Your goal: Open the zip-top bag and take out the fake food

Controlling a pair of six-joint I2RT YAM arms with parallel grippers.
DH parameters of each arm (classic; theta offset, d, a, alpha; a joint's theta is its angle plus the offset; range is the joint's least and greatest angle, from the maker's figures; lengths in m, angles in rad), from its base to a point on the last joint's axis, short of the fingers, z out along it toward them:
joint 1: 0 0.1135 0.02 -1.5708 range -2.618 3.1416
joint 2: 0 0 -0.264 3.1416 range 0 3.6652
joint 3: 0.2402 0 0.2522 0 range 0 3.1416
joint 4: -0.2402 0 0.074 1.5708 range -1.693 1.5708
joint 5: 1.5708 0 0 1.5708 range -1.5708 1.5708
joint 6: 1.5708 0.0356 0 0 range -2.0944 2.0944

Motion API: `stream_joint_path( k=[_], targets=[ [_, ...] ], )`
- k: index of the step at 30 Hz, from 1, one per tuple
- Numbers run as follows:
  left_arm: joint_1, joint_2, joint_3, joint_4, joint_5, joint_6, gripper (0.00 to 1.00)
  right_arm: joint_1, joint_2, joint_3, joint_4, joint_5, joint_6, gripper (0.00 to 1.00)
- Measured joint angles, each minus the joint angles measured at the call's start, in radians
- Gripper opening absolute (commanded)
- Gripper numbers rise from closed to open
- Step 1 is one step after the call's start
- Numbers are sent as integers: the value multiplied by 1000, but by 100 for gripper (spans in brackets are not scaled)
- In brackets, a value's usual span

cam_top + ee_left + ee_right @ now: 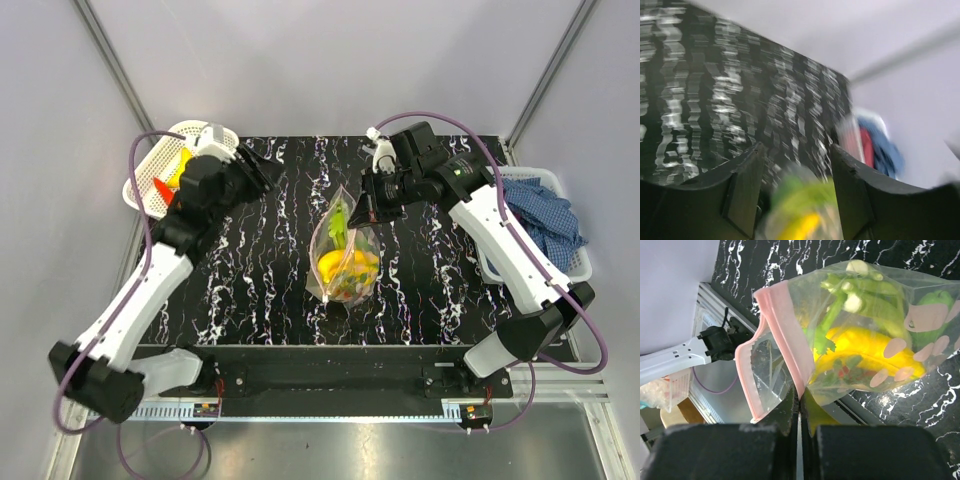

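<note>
I work in a lab test booth. My worktop (260,290), a black slab veined with white, is boxed in by plain pale wall panels (300,60) behind it and at both sides, joined by bare metal posts (108,60). My left arm (130,300) and right arm (510,250) are bolted to a metal rail (330,410) along its near edge, and a purple cable (440,114) loops above its far right corner. A white basket (137,190) sits at its far left corner.

I count one clear plastic zip-top bag (345,258) with a pink strip, two white mesh baskets (137,188), one blue checked cloth (545,215).
</note>
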Motion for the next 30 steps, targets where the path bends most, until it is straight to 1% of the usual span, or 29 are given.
stream_joint_path(
  k=[2, 5, 10, 13, 19, 22, 25, 28, 30],
  targets=[
    [-96, -72, 0, 3, 14, 89, 51, 0, 0, 0, 8, -13, 0, 0],
    [-248, -117, 24, -17, 32, 188, 49, 0, 0, 0, 20, -32, 2, 0],
    [-471, -76, 145, -113, 15, 347, 41, 0, 0, 0, 37, -51, 13, 0],
    [-559, -49, 165, -174, -29, 402, 36, 0, 0, -1, 45, -51, 23, 0],
    [-680, -1, 168, -282, -151, 441, 29, 0, -15, -16, 57, -50, 39, 0],
    [-724, 41, 198, -334, -213, 443, 28, 0, -27, -19, 57, -49, 46, 0],
    [-754, 77, 227, -398, -281, 433, 25, 0, -37, -21, 56, -47, 51, 0],
    [-762, 91, 241, -438, -336, 413, 25, 0, -42, -27, 59, -45, 53, 0],
    [-762, 87, 242, -452, -364, 406, 26, 0, -44, -34, 64, -41, 54, 0]
  ],
)
